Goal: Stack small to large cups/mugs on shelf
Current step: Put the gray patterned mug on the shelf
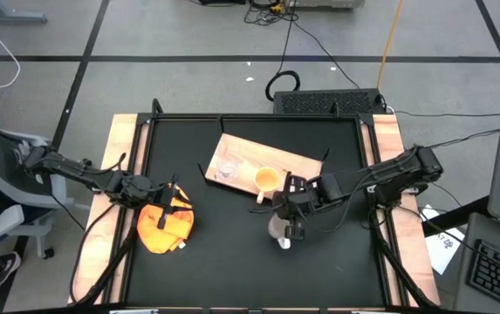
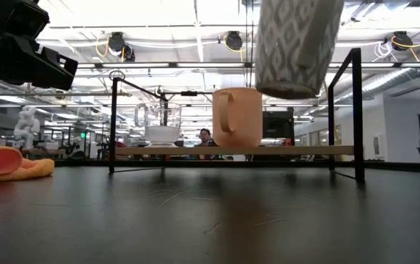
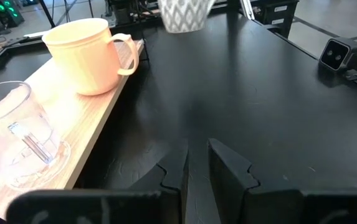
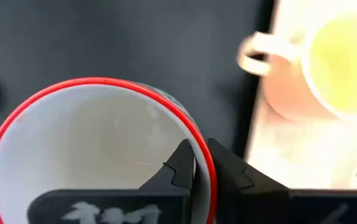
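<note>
The white patterned mug (image 2: 297,44), red-rimmed, hangs clear above the black table in my right gripper (image 1: 291,212), near the shelf's near edge. The light-wood shelf (image 1: 295,166) carries the yellow-orange mug (image 1: 268,179) and the tiny clear glass cup (image 1: 229,166), both standing upright on their bases. In the low view the yellow-orange mug (image 2: 237,117) stands just left of the raised white mug. My left gripper (image 3: 197,168) hovers over the orange cloth at the table's left, its fingers shut to a narrow slit and holding nothing. My right gripper (image 4: 200,165) pinches the white mug's wall at the red rim (image 4: 198,140), one finger inside the mug and one outside. The fingers come from above, pointing down. The mug hangs below them, lifted clear of the table, its mouth up and slightly tilted.
An orange-yellow cloth (image 1: 164,225) lies bunched on the table's left part under the left arm. The shelf stands on thin black legs (image 2: 112,125). Bare black tabletop (image 1: 232,253) stretches along the near side. A small camera (image 3: 336,55) sits at the table's edge.
</note>
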### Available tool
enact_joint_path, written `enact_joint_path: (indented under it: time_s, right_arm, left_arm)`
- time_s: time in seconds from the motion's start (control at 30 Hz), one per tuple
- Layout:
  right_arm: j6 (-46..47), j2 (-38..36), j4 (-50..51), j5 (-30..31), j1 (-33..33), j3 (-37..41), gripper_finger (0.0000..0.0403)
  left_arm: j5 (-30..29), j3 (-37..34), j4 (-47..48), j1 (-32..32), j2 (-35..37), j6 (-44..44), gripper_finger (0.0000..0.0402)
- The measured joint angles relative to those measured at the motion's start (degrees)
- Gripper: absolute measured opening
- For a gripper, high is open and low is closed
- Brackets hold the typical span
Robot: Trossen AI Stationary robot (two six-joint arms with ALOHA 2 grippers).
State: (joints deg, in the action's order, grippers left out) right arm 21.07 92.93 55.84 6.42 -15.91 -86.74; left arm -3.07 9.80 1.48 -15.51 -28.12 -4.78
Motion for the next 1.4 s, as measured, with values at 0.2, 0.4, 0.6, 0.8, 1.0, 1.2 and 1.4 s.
enact_joint_path:
  time_s: [0.2, 0.4, 0.6, 0.8, 1.0, 1.2, 1.4]
  right_arm:
    - [1.6, -0.6, 2.4, 2.8, 0.1, 1.4, 0.0014]
    - [0.7, -4.5, -2.4, 2.9, -0.1, 6.7, 0.0014]
    - [1.0, -10.7, -8.3, 3.0, 0.3, 13.4, 0.0014]
    - [0.9, -15.2, -14.1, 3.0, 1.0, 20.8, 0.0014]
    - [1.1, -18.5, -17.7, 3.0, 3.2, 26.3, 0.0014]
    - [0.9, -18.4, -16.9, 2.4, 6.5, 26.0, 0.0014]
    - [1.2, -18.3, -8.5, 1.0, 11.1, 21.9, 0.0014]
  left_arm:
    - [0.0, 0.0, 0.0, 0.0, 0.0, 0.1, 0.0063]
    - [0.0, 0.0, 0.1, 0.0, 0.0, 0.2, 0.0063]
    - [0.0, 0.0, 0.1, 0.0, 0.0, 0.2, 0.0063]
    - [0.0, 0.0, -0.1, 0.0, 0.0, 0.2, 0.0063]
    - [0.0, 0.0, -0.5, 0.0, 0.0, 0.2, 0.0063]
    - [0.0, 0.0, -0.8, 0.0, 0.0, -0.1, 0.0063]
    - [0.0, 0.0, -1.2, 0.0, 0.0, -0.7, 0.0063]
